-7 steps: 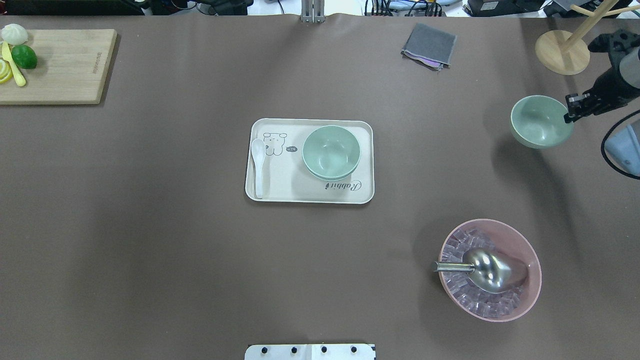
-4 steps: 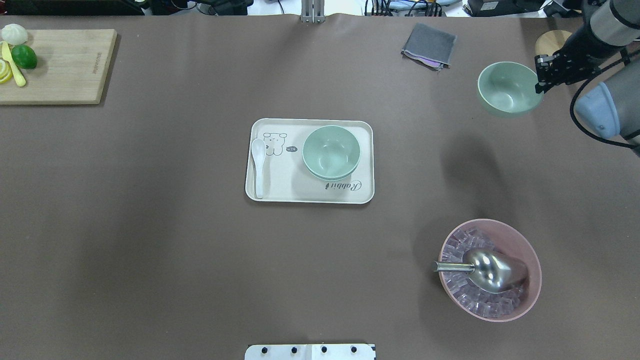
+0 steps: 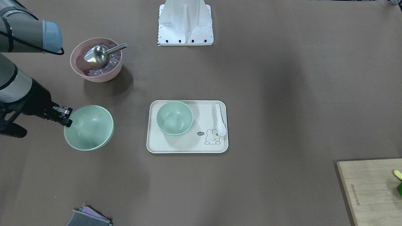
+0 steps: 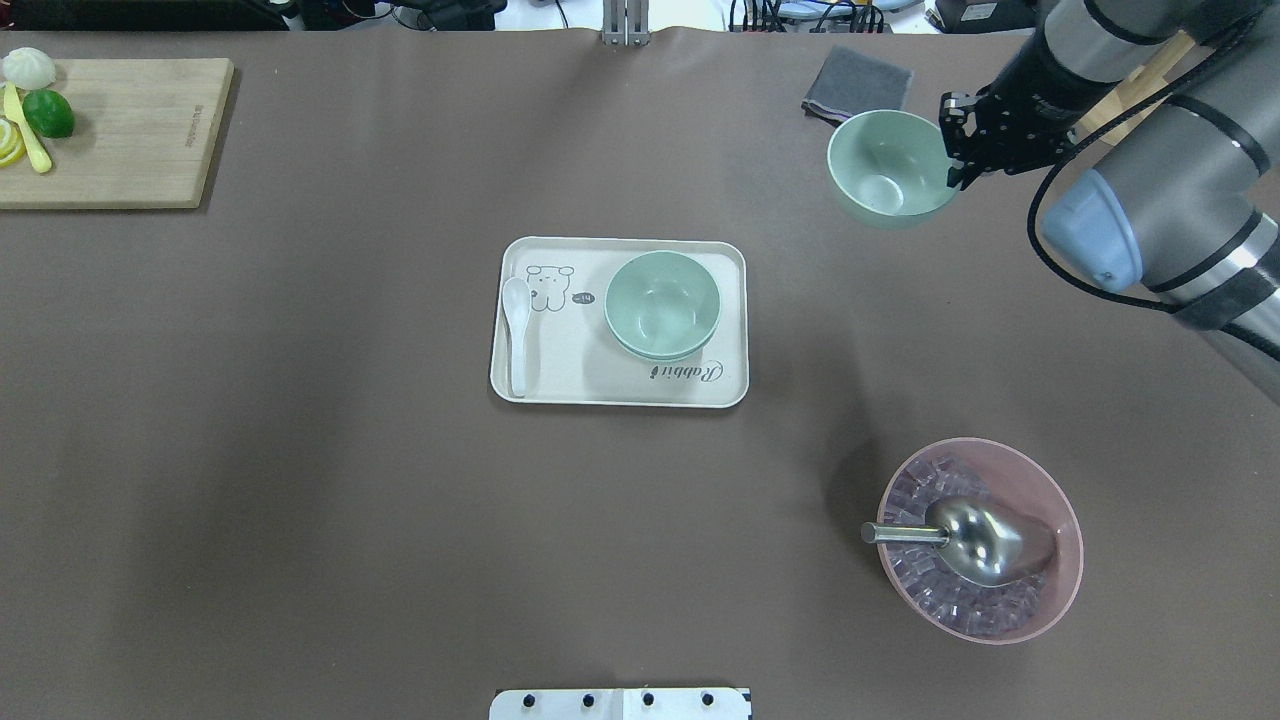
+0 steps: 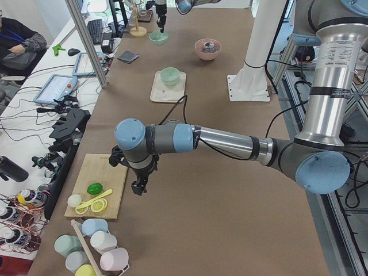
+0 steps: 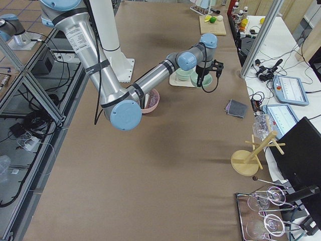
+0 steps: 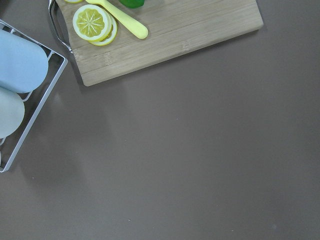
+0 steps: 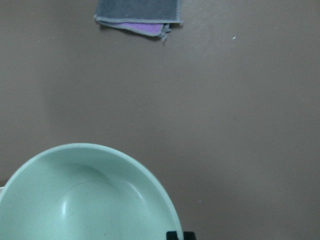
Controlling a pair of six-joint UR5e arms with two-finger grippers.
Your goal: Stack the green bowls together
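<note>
Two pale green bowls sit nested on the right half of a cream tray at the table's middle; they also show in the front-facing view. My right gripper is shut on the right rim of a third green bowl and holds it in the air, to the right of and beyond the tray. The right wrist view shows this bowl from above. My left gripper shows only in the exterior left view, hanging beside a cutting board; I cannot tell whether it is open or shut.
A pink bowl with ice cubes and a metal scoop stands at the near right. A grey cloth lies just beyond the held bowl. A white spoon lies on the tray. A wooden cutting board with lime and lemon is far left.
My right gripper has carried the green bowl leftwards and farther back, from the table's right edge to beside the grey cloth. The nested bowls and tray have not moved.
</note>
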